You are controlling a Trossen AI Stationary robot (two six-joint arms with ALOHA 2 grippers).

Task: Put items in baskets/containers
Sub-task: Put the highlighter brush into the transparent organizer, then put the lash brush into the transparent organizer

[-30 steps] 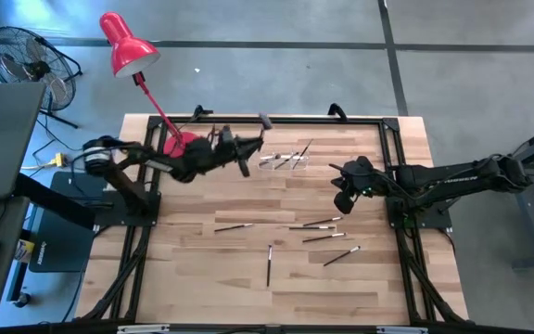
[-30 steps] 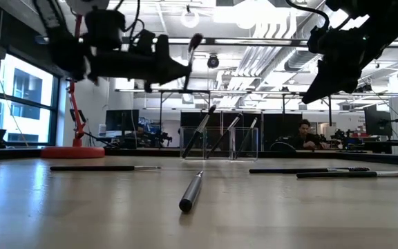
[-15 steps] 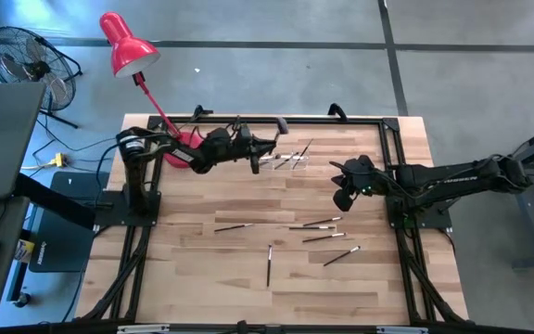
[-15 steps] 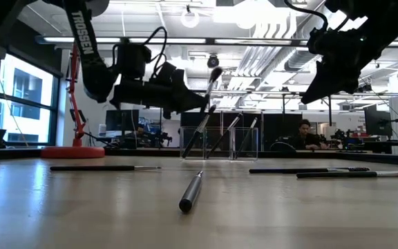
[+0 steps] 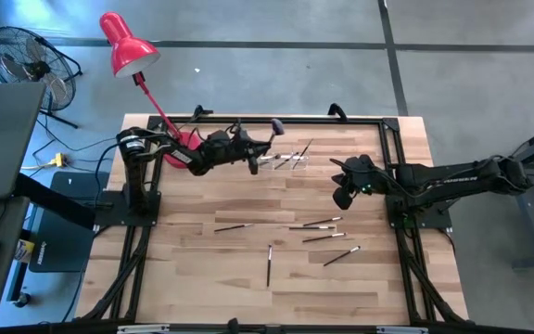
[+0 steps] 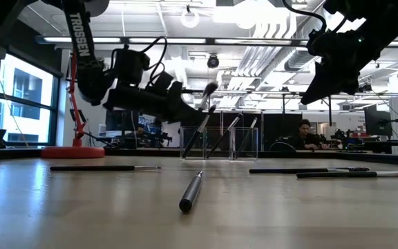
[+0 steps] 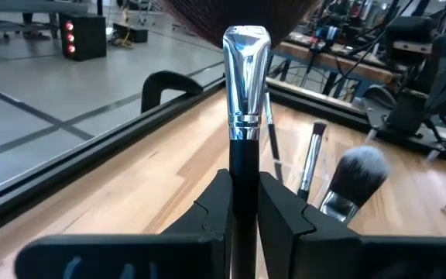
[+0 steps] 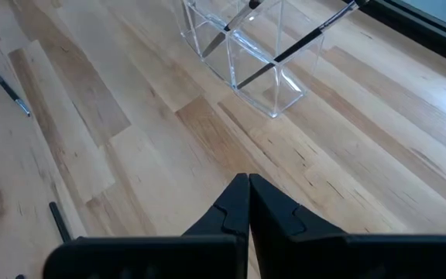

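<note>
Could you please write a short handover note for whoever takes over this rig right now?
Left gripper: shut on a brush, carried in the air close to the clear holder at the table's far side.
Right gripper: shut, empty, hovering over the table's right half.
Done: three brushes lean in the holder.
Left: drop the held brush in, then collect the loose brushes lying across the table's middle, including one nearest the front.

Held brush's [image 7: 245,116] bristle head cut off at the left wrist frame's edge. Clear holder's [image 5: 284,160] walls barely discernible from above.
</note>
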